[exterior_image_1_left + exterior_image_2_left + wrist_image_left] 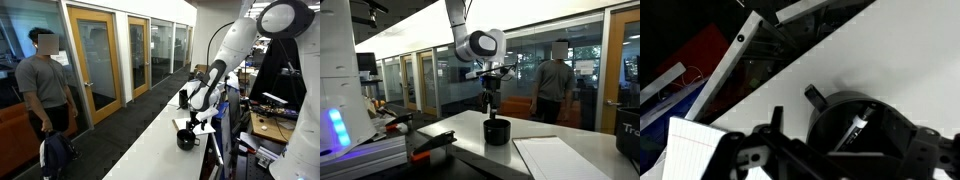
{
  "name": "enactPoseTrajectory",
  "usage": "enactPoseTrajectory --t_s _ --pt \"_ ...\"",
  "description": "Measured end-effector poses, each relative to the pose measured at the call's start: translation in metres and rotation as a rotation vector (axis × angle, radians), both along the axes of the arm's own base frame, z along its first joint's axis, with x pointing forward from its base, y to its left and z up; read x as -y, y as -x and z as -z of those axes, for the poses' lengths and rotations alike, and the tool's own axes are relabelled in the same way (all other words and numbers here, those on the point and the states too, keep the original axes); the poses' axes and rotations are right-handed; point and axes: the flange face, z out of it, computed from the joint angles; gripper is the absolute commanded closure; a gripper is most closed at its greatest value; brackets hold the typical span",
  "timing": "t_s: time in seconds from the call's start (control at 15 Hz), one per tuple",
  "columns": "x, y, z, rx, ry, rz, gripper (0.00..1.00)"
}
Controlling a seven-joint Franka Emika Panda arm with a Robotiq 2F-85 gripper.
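One black cup (497, 131) stands on the white table (460, 128), with one slim stick (858, 128) leaning inside it. The hand (491, 110) hangs just above the cup, fingers spread wide and holding nothing. One sheet of paper (560, 158) lies near the cup. One man (556, 85) stands beyond.

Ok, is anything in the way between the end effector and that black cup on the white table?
Nothing visible. The open end effector hangs just above the black cup, with only air between them in both exterior views. The sheet of paper lies off to one side.
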Motion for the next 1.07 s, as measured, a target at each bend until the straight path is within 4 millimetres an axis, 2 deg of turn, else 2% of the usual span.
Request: enactPoseTrajectory --t_s 0.2,0.47,0.8,0.93,1.07 --pt "0.002 -0.008 0.027 -0.018 0.006 -0.013 0.0" --pt "-0.001 -0.033 0.053 -0.014 0.015 -0.037 0.0" --pt "-0.033 -0.069 0.034 0.054 0.024 -0.108 0.0" --pt "-0.038 -0.073 0.032 0.061 0.025 -0.12 0.0" --pt "-0.033 -0.068 0.039 0.046 0.028 -0.114 0.0"
